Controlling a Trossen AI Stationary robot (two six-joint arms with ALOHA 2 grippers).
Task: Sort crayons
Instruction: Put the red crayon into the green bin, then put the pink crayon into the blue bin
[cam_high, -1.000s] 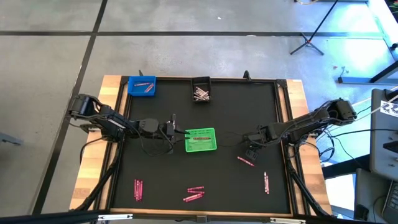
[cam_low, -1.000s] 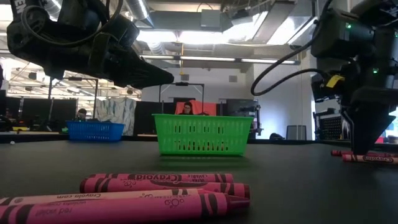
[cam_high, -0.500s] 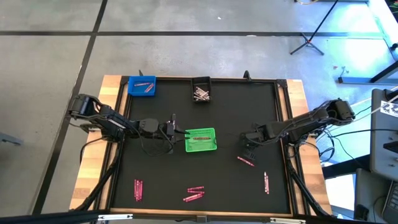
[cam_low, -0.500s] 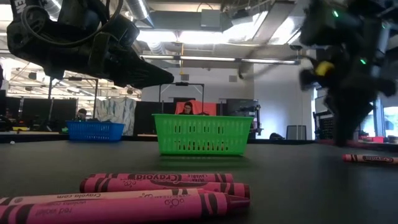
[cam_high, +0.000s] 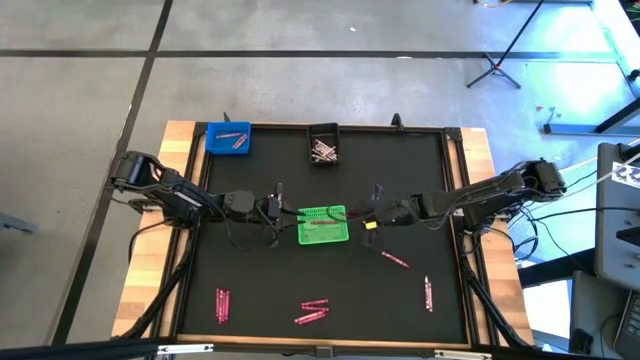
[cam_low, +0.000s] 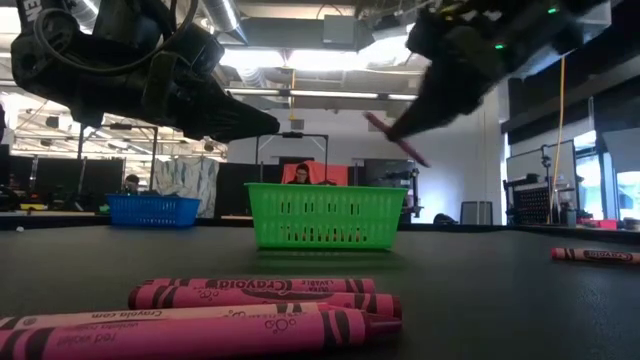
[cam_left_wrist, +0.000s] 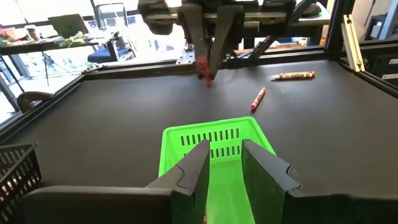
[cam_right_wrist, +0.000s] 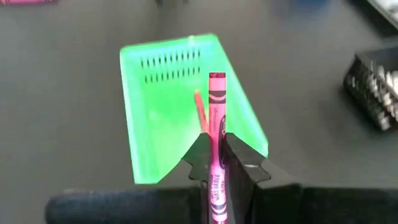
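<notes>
Black table (cam_high: 300, 270) with wooden edges, both arms reaching in toward the middle. Three small bins on it: green bin (cam_high: 323, 225) dead center, blue bin (cam_high: 228, 138) at the far left corner, black bin (cam_high: 323, 146) at the far edge near the middle. The blue and black bins already have a few crayons in them, the green one just one.

The right gripper (cam_high: 372, 222) is the one working. It hangs in the air just beside the green bin on its right side, fingers clamped on a pink crayon (cam_right_wrist: 216, 134). In the right wrist view the crayon's long axis runs straight out past the fingertips and points at the bin, which lies directly ahead and below. In the low view it tilts down to the right, away from the bin. So I'd guess the drop only needs a short push forward over the rim, then a release.

The left gripper (cam_high: 284, 212) waits on the bin's other side, fingers (cam_left_wrist: 193, 171) parted with nothing in them, right over the bin's left wall.

Loose crayons left on the table: one pink one (cam_high: 394, 260) near the right arm, another (cam_high: 428, 292) further toward the front right, a cluster (cam_high: 312, 311) at front center, and a pair (cam_high: 221, 304) front left
</notes>
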